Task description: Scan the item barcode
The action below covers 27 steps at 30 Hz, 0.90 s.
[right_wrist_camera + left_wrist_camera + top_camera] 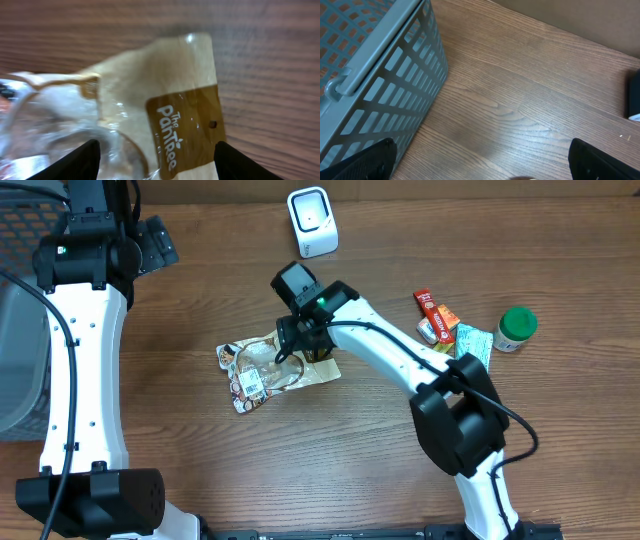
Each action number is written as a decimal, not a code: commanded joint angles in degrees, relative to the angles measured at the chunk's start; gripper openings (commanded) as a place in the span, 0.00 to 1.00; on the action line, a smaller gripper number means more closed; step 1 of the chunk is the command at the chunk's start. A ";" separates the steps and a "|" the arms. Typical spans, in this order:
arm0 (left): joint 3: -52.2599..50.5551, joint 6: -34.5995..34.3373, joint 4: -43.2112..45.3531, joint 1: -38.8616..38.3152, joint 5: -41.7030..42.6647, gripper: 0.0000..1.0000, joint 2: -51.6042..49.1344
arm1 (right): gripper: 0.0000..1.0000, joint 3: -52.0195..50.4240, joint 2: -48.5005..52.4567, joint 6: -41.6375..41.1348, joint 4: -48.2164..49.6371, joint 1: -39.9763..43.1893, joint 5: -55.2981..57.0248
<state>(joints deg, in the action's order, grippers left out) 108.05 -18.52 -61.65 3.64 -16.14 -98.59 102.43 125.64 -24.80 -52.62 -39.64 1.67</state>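
Soft, even light; faint shadows on the counter point(420, 240). Right wrist view blurred close up, glare on the pouch point(120, 105)

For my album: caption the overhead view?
Right tool poised over a snack pouch on the table, white scanner behind.

**Tight by the basket point(385, 65), open ahead**

The basket wall stands close on one side of the left hand point(482, 142); bare surface point(530, 100) lies ahead. Below the right hand point(156, 150) lies a pouch point(165, 95), clear wood beyond its edge.
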 commanded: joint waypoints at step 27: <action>0.44 -0.81 0.15 -0.33 -0.76 1.00 -0.55 | 0.04 17.20 3.58 -0.26 -19.30 6.16 2.14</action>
<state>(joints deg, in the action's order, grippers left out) 108.05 -18.52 -61.67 3.64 -16.14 -98.59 114.80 132.18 -25.45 -71.20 -35.00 2.22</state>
